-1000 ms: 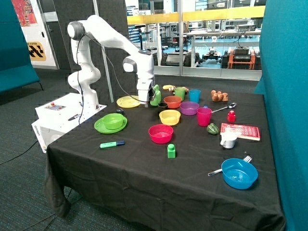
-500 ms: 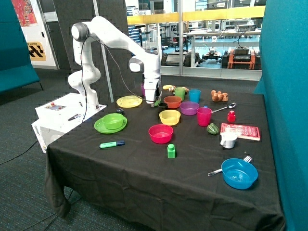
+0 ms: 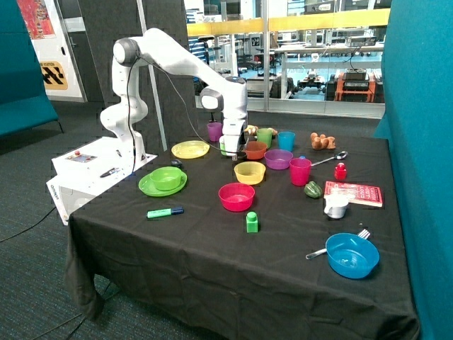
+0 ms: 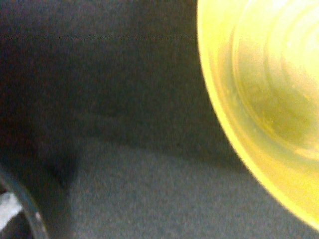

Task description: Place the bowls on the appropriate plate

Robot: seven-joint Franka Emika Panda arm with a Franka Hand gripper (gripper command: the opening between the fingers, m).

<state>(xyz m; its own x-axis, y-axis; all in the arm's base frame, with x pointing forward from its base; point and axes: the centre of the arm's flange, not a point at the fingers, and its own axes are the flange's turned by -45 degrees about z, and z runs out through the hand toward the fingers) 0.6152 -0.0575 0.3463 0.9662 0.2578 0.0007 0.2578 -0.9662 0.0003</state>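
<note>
Hovering low over the black tablecloth (image 3: 212, 248), my gripper (image 3: 232, 151) hangs just behind the small yellow plastic bowl (image 3: 249, 172). Its finger opening I cannot tell. The lime green bowl (image 3: 166, 178) sits on the green plate (image 3: 146, 188).

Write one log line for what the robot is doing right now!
gripper: low over the cloth beside yellow bowl | green bowl: on green plate | yellow plate: no bowl yet

From my seat the cloth (image 3: 198, 255) over the table looks black, matt and woven. The yellow bowl (image 3: 249, 172) is glossy smooth plastic, like the green bowl (image 3: 166, 178) at its nine o'clock. My arm (image 3: 177, 60) wears shiny white plastic shells. The spoon (image 3: 333, 159) looks polished metal.
</note>
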